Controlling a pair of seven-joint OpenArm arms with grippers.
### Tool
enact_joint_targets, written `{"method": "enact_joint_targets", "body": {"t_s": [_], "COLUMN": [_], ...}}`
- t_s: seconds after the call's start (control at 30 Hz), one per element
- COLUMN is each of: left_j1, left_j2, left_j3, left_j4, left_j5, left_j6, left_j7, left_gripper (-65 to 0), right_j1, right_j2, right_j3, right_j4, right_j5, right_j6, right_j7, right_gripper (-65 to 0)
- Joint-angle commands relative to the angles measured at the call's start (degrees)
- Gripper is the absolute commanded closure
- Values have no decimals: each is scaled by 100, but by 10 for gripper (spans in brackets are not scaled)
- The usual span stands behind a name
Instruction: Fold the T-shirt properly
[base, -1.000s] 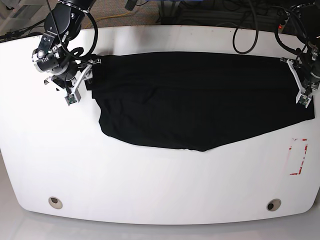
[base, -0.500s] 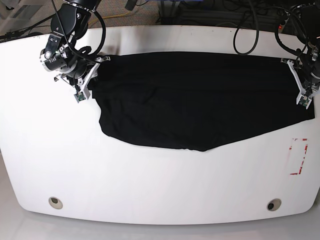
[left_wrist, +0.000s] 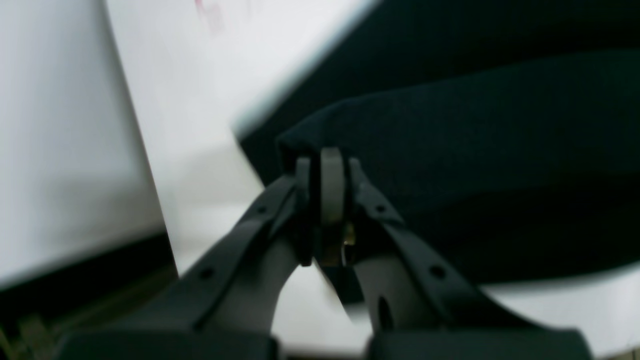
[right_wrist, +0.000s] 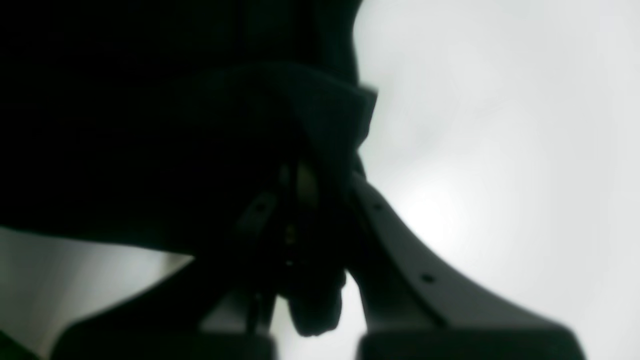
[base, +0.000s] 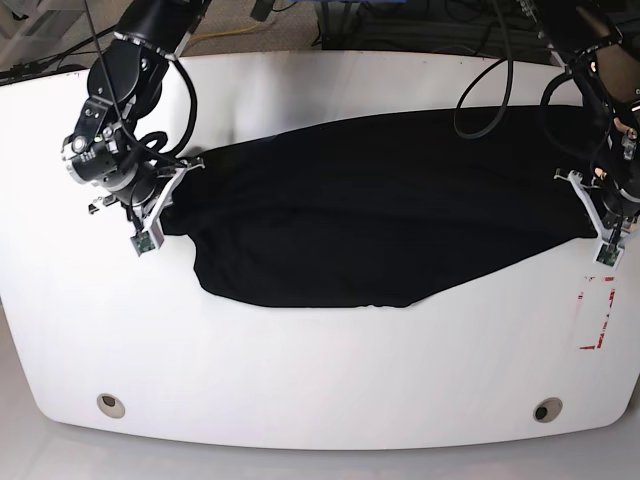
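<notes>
In the left wrist view, the left gripper (left_wrist: 322, 165) pinches a fold of the black T-shirt (left_wrist: 475, 150) between its 2 fingers (left_wrist: 332, 185), which press together with cloth bunched just above their tips; the fabric spreads away to the right of the fingers, and the white table (left_wrist: 175, 100) shows to their left and beneath them. In the right wrist view, dim and blurred, the right gripper (right_wrist: 305, 175) has its fingers drawn close on a dark bunch of the T-shirt (right_wrist: 150, 125), which drapes over the fingertips and fills the frame to their left, with a small lobe of cloth hanging below them; bare table (right_wrist: 500, 150) lies to the right of the fingers. In the base view, the T-shirt (base: 380, 215) lies stretched across the middle of the table (base: 320, 370), its 2 far ends held, the right gripper (base: 165, 195) at the cloth's left end and the left gripper (base: 590, 200) at its right end. A red-marked rectangle (base: 597, 313) sits on the table just below the left gripper's fingers, and 2 round holes (base: 111, 404) mark the table's near edge.
</notes>
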Motion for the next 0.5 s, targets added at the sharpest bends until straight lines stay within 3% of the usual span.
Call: {"method": "enact_joint_targets", "body": {"t_s": [0.0, 0.27, 0.47], "left_j1": [-492, -1635, -2532], "left_j2": [-105, -140, -290], "left_j3": [158, 457, 457], "left_j4": [89, 89, 89], "left_j5": [-36, -36, -36], "left_j6": [-3, -3, -3], "left_j7": [-103, -94, -76], "left_gripper": [0, 0, 0], "right_j1": [509, 2056, 3120], "right_j2": [236, 755, 1089], "right_j3": [14, -4, -786], "right_j4": [90, -552, -754], "right_j5": [50, 77, 50], "right_j6": [-7, -7, -7], "right_j7": [122, 114, 105], "right_gripper": [0, 0, 0]}}
